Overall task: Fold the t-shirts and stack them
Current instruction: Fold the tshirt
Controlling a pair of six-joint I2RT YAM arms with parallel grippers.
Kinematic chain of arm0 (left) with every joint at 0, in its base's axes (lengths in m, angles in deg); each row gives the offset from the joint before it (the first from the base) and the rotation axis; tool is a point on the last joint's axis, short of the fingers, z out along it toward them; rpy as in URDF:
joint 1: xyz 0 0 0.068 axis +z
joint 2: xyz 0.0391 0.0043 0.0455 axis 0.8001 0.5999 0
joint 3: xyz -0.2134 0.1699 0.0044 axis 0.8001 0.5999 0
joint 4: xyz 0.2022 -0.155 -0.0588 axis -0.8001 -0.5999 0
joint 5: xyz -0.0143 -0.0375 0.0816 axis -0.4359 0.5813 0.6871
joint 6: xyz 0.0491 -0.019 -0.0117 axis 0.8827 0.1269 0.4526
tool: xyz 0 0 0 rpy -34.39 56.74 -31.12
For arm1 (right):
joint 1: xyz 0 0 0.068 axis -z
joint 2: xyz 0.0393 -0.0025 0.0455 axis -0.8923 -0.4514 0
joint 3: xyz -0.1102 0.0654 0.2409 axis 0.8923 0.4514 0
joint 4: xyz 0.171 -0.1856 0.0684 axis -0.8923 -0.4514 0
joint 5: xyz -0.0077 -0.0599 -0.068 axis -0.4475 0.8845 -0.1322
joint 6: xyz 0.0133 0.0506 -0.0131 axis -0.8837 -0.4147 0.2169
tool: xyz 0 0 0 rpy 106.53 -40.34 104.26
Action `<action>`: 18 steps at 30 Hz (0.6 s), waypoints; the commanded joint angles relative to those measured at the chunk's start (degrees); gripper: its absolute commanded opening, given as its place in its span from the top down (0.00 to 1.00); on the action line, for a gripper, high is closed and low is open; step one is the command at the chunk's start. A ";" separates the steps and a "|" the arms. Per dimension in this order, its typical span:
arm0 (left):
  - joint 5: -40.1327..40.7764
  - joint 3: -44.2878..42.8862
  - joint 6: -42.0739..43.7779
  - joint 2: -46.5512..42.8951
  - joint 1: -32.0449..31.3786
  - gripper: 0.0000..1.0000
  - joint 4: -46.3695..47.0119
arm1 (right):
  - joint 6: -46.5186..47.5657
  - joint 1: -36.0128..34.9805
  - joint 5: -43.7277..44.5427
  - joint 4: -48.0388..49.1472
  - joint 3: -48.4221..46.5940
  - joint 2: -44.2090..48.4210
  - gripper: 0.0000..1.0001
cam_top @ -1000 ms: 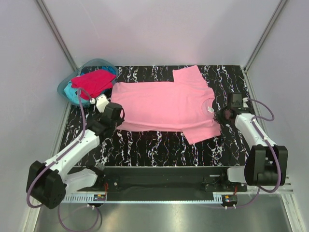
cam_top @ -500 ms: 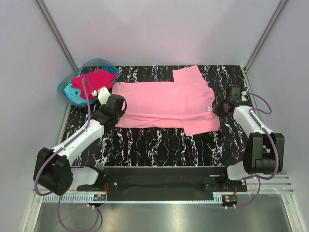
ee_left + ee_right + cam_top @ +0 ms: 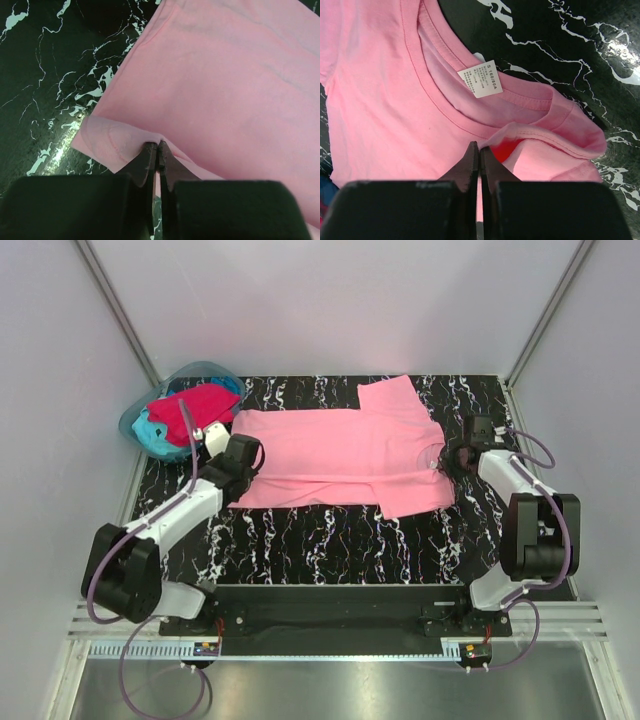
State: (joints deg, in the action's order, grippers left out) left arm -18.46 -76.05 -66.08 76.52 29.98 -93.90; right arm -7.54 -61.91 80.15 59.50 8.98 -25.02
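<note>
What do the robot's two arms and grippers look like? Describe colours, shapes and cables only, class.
The left arm and right arm are built alike: white rounded links joined by chunky black joint housings. A thin purple cable loops alongside each arm. The left gripper and right gripper each have two slim black fingers tapering to points, set on a blocky black body.

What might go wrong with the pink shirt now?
The left end effector pinches only a thin fold at the hem of the light pink cloth t-shirt, so it may slip out. The right end effector holds just the collar edge; lifting unevenly might bunch the shirt instead of folding it flat.
</note>
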 commanded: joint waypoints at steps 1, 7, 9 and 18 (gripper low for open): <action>2.76 -1.57 -0.65 2.15 1.18 0.96 2.56 | -0.36 0.76 1.78 1.94 -2.96 -0.47 1.00; 2.76 -2.98 -0.48 5.41 1.45 0.93 3.62 | -0.27 0.85 2.31 2.47 -3.31 -1.17 1.00; 2.93 -3.06 -0.30 6.46 1.45 0.92 4.49 | -0.36 1.03 2.22 2.65 -3.14 -1.52 1.00; 4.25 -3.77 0.31 7.87 1.54 0.90 4.94 | -0.36 1.03 1.17 4.23 -3.22 -3.63 0.84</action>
State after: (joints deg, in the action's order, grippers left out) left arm -18.04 -76.97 -66.19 84.39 30.99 -91.52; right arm -7.71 -61.49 80.17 61.18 7.87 -27.75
